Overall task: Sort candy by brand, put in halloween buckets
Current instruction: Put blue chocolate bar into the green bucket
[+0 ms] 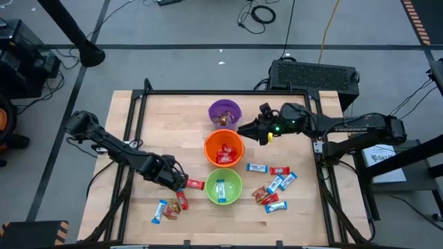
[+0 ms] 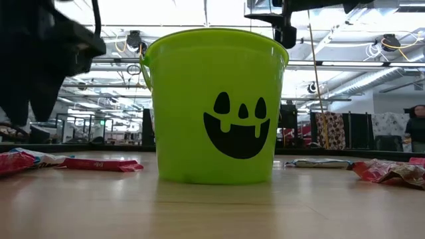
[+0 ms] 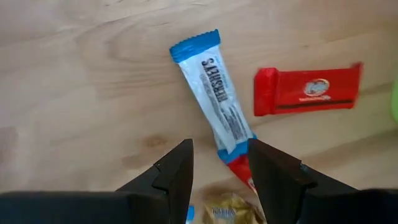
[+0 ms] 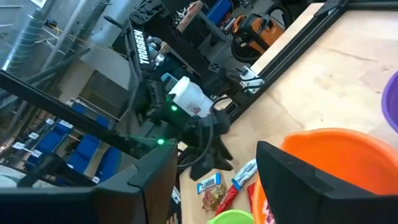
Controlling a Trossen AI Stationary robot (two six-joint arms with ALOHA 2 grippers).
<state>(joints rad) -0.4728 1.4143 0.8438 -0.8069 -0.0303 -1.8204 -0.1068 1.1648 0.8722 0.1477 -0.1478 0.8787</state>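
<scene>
The wooden table (image 1: 173, 111) carries three buckets in a line: purple bucket (image 1: 224, 112) at the far end, orange bucket (image 1: 223, 149) in the middle, green bucket (image 1: 222, 187) nearest. The right gripper (image 1: 243, 128) hovers just beside the orange bucket's rim, fingers half open, nothing between them. The left gripper (image 3: 219, 167) hangs partly open over a blue-and-white bar (image 3: 214, 94), gripping nothing, with a red bar (image 3: 306, 91) alongside. More candy (image 1: 274, 188) lies scattered right of the green bucket.

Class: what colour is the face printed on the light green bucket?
Black, on the green bucket; clearest in the low view.
</scene>
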